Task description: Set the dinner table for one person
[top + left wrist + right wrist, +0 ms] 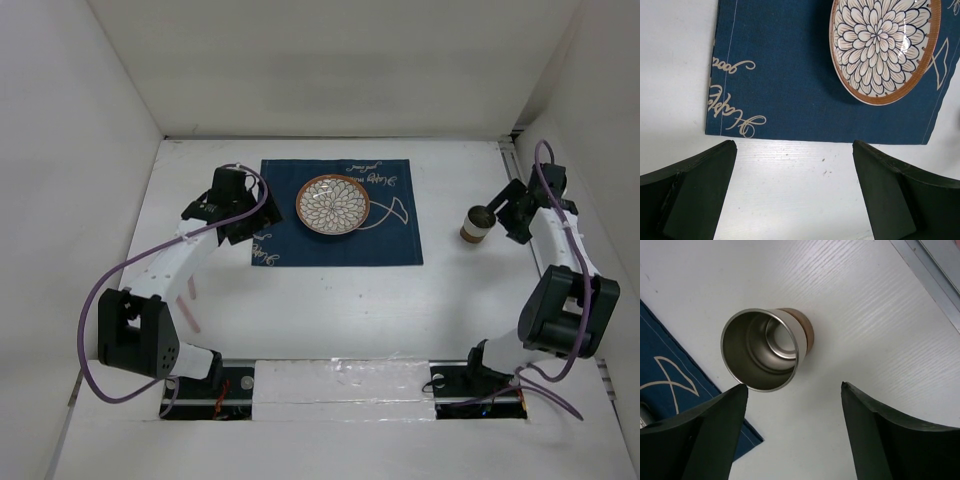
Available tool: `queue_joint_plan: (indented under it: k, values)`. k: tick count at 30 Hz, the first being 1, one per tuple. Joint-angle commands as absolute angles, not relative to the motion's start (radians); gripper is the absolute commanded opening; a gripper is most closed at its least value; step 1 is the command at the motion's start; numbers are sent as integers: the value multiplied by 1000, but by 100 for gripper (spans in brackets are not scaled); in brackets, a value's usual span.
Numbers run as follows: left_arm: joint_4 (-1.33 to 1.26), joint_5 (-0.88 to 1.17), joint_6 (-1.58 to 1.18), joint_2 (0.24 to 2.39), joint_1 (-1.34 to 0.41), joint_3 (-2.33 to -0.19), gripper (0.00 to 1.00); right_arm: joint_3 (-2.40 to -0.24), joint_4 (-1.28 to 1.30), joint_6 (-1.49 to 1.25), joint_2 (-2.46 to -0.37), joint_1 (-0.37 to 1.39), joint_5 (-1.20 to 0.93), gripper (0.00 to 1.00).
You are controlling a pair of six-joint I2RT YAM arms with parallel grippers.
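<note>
The only writing I can spot is cream cursive lettering (735, 112) on the navy placemat (790, 90) that lies on the tabletop (300, 300). Near the mat's near-left corner, turned away from the arms, one word looks like "Happy" and the one beside it like "good". More of the same script (375, 176) runs along the far edge, too small to read.

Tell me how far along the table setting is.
Done: the blue placemat lies on the dinner table with the patterned plate on it. In hand: the right gripper, open, hovers by the metal cup standing right of the placemat, not gripping it. Remaining: placing the cup; no cutlery is in view. The left gripper is open and empty.
</note>
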State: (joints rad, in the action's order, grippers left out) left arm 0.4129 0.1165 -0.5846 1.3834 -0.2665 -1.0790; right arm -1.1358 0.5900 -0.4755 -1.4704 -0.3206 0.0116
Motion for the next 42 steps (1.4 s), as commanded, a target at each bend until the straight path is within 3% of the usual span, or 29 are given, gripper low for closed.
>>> queue_joint_plan:
  k: [1,14,18,24,32,39,42]
  values:
    - [394,132,-581,1342,-261,-1066,100,-1147,471,-499,-1497,-330,-1,79]
    - [394,123,-572,1342,-261,-1057,100,-1189,440,-520,-1647,-339,2,48]
    - [405,123,-572,1364,-261,-1077,100,-1213,440,-520,-1658,-301,7,0]
    - [405,132,-563,1364,-261,-1086,100,-1370,494,-502,-1663,-175,67,0]
    - [405,132,-563,1364,-261,-1086,100,-1863,727,-459,-1992,55,114,0]
    - [414,132,-552,1364,-261,-1066,100,-2081,658,-459,-2198,152,80,0]
    - [423,108,-552,1364,-261,-1057,100,-2282,705,-468,-2303,161,89,0]
